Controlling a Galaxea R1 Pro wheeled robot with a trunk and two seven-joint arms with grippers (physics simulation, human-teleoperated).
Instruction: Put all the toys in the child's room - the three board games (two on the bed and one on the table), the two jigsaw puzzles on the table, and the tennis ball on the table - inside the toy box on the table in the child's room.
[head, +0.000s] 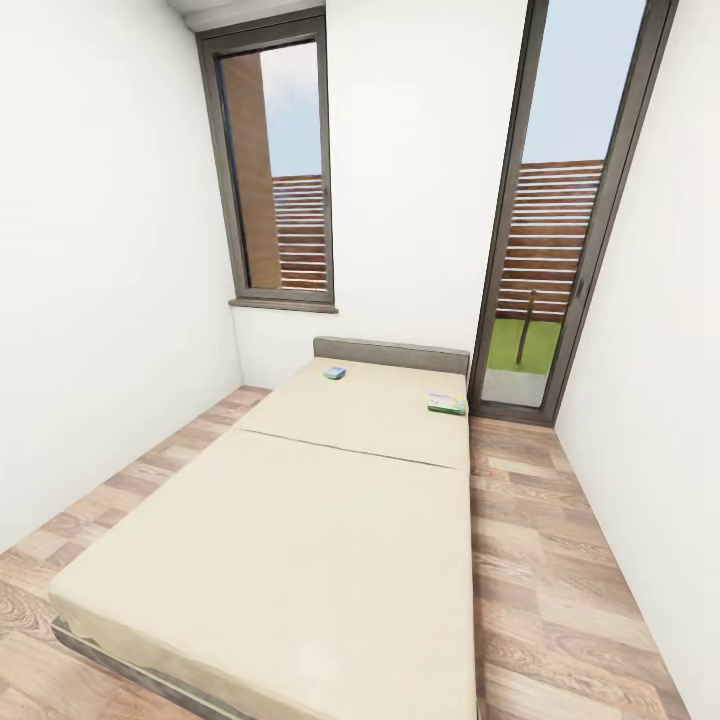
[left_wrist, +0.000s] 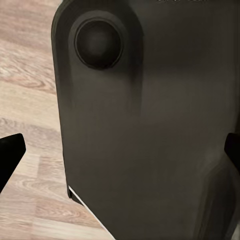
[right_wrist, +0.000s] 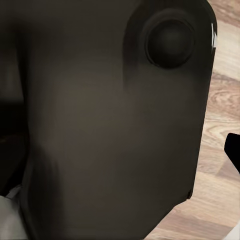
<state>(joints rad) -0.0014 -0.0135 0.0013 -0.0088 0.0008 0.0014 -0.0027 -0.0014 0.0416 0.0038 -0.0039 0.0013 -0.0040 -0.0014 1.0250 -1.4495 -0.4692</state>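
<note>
Two board games on bed (head: 300, 540), far end: blue one (head: 334, 373) left, white-and-green one (head: 446, 404) right. Neither arm nearer. Jaw opening on both grippers cannot be told.

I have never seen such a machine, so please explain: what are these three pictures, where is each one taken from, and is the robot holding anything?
The large picture comes from a camera on the robot's head. It looks down a narrow room at the bed. Two of the board games lie near the headboard: a small blue one and a white-and-green one.

The other two pictures come from cameras near each gripper. Both look at a dark part of the robot's own body above the wooden floor. Black fingertips show at the edges with nothing between them, so the left gripper seems open and empty. Too little of the right gripper shows to tell.
</note>
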